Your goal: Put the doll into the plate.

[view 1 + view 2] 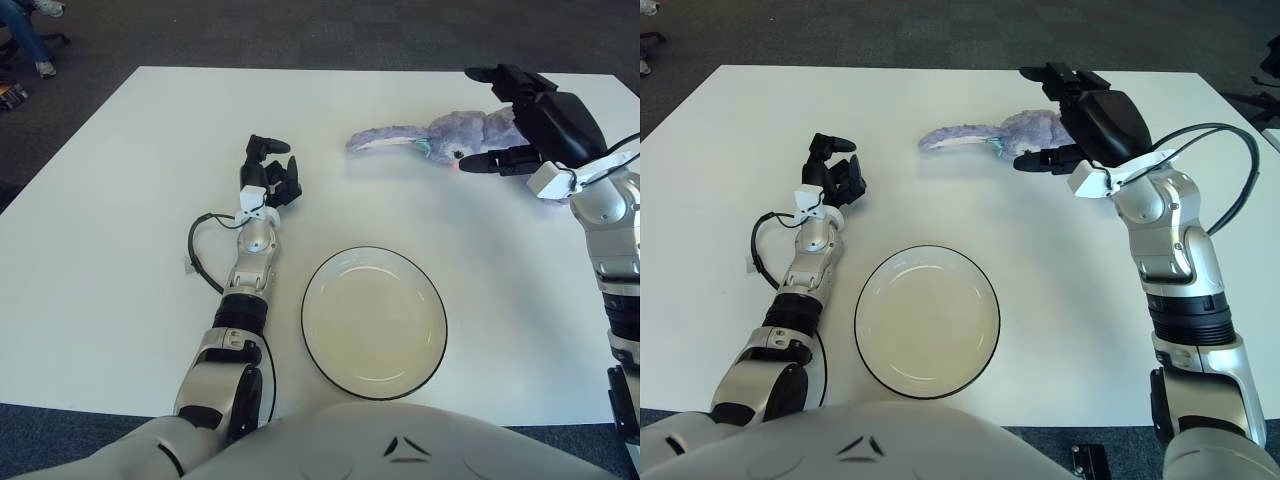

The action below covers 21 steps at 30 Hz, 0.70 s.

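One purple plush doll [455, 136], a long-eared rabbit, lies on its side at the far right of the white table [120, 250], its pale ear stretched out to the left and its head pointing the same way. The right hand [520, 115] is over the doll's body, its black fingers spread: one finger reaches across the far side of the doll, another lies along the near side beside the face, and the toy sits between them; whether they actually press on the plush cannot be told. The doll is well apart from the plate [374, 320], a round cream dish with a dark rim that sits at the near middle of the table and holds nothing. To the left of the plate, the left hand [268, 178] shows with its fingers curled loosely around nothing, and a black cable [200, 245] loops beside its forearm.
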Each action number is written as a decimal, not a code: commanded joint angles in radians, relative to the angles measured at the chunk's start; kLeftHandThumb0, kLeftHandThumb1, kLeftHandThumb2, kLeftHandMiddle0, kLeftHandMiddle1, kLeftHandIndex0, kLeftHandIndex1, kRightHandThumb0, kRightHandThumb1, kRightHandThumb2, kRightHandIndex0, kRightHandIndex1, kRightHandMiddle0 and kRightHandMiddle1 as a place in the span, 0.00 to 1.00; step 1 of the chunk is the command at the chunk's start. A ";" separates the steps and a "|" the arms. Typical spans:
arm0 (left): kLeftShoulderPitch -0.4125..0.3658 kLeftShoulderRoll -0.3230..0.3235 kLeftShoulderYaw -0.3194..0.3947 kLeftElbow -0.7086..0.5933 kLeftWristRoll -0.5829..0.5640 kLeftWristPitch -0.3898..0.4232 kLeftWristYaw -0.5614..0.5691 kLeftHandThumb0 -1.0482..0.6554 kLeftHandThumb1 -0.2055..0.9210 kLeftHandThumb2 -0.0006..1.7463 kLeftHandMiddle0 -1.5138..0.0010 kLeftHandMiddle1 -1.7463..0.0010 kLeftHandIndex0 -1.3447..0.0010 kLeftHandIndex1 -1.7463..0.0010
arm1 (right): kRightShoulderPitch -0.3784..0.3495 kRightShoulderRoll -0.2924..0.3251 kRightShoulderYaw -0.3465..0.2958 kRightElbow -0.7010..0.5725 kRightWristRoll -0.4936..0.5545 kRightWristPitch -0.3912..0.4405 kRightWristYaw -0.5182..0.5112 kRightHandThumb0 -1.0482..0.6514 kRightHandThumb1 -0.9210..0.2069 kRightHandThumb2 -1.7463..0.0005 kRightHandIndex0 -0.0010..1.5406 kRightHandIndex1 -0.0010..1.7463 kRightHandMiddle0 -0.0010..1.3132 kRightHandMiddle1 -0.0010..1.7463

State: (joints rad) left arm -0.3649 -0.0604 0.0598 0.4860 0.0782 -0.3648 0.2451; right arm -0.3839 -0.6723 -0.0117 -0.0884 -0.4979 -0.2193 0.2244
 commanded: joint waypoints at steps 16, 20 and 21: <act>0.029 0.000 -0.008 0.031 0.003 -0.024 -0.013 0.39 0.75 0.52 0.32 0.00 0.73 0.00 | -0.180 0.009 0.104 0.008 -0.143 0.270 0.163 0.15 0.18 0.88 0.10 0.10 0.00 0.28; 0.029 0.001 -0.008 0.032 0.004 -0.026 -0.013 0.39 0.75 0.52 0.31 0.00 0.73 0.00 | -0.173 0.011 0.110 -0.009 -0.143 0.286 0.162 0.13 0.26 0.77 0.02 0.23 0.00 0.28; 0.029 0.001 -0.008 0.033 0.003 -0.026 -0.014 0.39 0.75 0.52 0.31 0.00 0.73 0.00 | -0.170 0.011 0.112 -0.010 -0.144 0.289 0.162 0.13 0.26 0.76 0.01 0.25 0.00 0.28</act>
State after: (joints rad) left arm -0.3699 -0.0612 0.0524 0.4953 0.0797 -0.3825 0.2322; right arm -0.5628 -0.6638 0.0924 -0.0783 -0.6346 0.0594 0.3828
